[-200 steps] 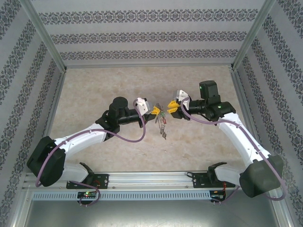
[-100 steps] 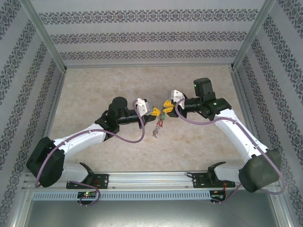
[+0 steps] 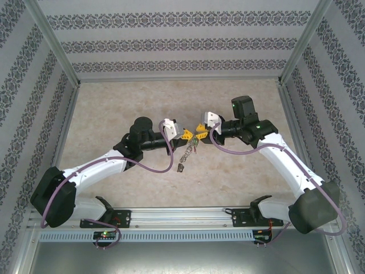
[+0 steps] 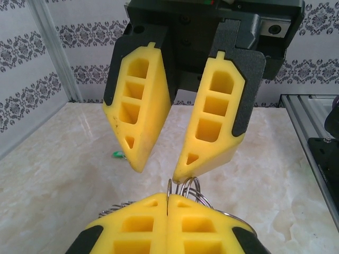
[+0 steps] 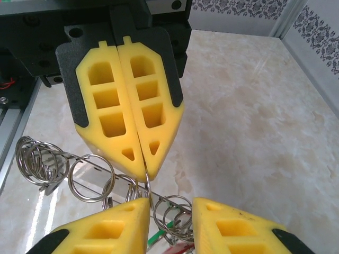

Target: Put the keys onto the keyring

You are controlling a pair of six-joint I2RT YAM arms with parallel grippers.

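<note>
Beige marbled tabletop [image 3: 114, 108], white walls [image 3: 182, 34] with ornamental bands. Left gripper [image 4: 167, 203] clenched on keyring [image 4: 193, 185]; right gripper [image 5: 170, 203] released.

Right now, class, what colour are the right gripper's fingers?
The right gripper has yellow fingers, clearest in the left wrist view.

Beige marble-look tabletop [image 3: 114, 108]; patterned wall panels [image 3: 182, 43] on 3 sides; alu corner posts [image 3: 53, 43].

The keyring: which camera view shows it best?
The right wrist view: the keyring spreads wide, its small rings distinct, held in the shut left pincer. Left wrist shows a few loops; top external, a tiny dangling cluster.
</note>
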